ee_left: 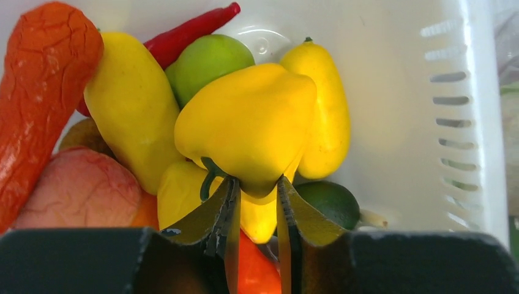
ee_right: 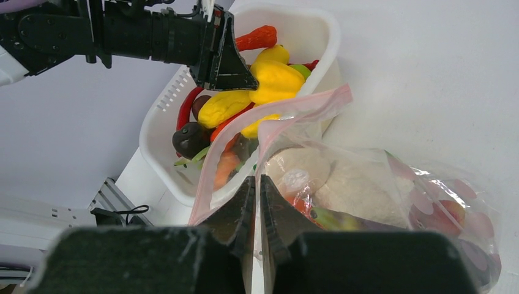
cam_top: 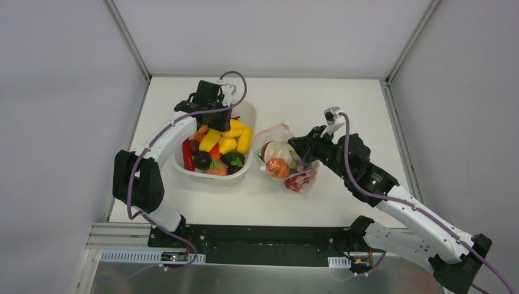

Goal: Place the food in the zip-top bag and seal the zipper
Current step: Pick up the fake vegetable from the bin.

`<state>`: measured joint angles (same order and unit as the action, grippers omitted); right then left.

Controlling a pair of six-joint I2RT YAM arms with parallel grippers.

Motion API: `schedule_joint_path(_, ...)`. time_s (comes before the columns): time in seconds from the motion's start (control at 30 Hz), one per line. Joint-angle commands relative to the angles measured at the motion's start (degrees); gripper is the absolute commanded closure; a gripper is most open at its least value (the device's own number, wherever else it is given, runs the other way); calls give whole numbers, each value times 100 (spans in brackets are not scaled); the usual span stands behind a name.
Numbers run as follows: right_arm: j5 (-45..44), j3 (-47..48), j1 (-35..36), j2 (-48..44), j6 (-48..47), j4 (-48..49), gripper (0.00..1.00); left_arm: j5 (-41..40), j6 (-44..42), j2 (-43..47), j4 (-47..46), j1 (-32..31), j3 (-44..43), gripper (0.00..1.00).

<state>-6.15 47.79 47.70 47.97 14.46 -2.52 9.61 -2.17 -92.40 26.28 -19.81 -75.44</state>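
The left claw (ee_left: 256,187) is clamped on the lower end of a glossy yellow toy bell pepper (ee_left: 245,122). It is inside the white slotted plastic tub (ee_left: 398,122), which sits toward the left edge of the surface (cam_top: 343,104). Just right of the tub, mid-surface, lies the clear crinkly zip-top bag (ee_right: 422,184), already holding several toy foods (ee_right: 300,174). The right claw (ee_right: 257,184) is pinched tight on the bag's lip beside the pink zipper strip (ee_right: 300,107), holding the mouth up toward the tub. The pepper likely needs a lift and a short carry rightward into that mouth. The bag's long axis runs from the tub toward the near-right corner.
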Motion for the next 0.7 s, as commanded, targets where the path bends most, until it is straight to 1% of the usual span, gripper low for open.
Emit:
schedule_joint_path(0.0,74,103,-18,-126,181,-44,92,251,487,737,-10,-5,207,100)
schedule_joint_path(0.13,92,122,-17,-86,289,-99,92,402,635,1162,-86,-5,267,100)
schedule_joint_path(0.17,58,179,-17,-74,350,-118,91,412,655,1243,-95,-5,281,100)
schedule_joint_path(0.2,23,224,-19,-58,414,-159,85,414,680,1309,-90,-5,299,100)
schedule_joint_path(0.27,-25,536,-15,43,509,-362,72,396,701,1419,-88,-9,340,100)
schedule_joint_path(0.33,-94,887,-18,193,601,-686,54,355,749,1522,-19,-5,350,100)
schedule_joint_path(0.37,-105,1048,-22,312,629,-837,49,327,779,1650,1,-5,372,100)
schedule_joint_path(0.4,-132,1241,-23,383,647,-1031,46,289,808,1779,-37,-5,425,100)
schedule_joint_path(0.5,-206,1725,-16,820,746,-1616,41,234,939,2261,-58,-11,469,100)
schedule_joint_path(0.57,-398,1964,-13,1097,900,-2019,41,362,992,2576,-120,-14,465,100)
schedule_joint_path(0.67,-562,2146,-5,1396,1005,-2264,43,652,972,2940,-90,-46,338,100)
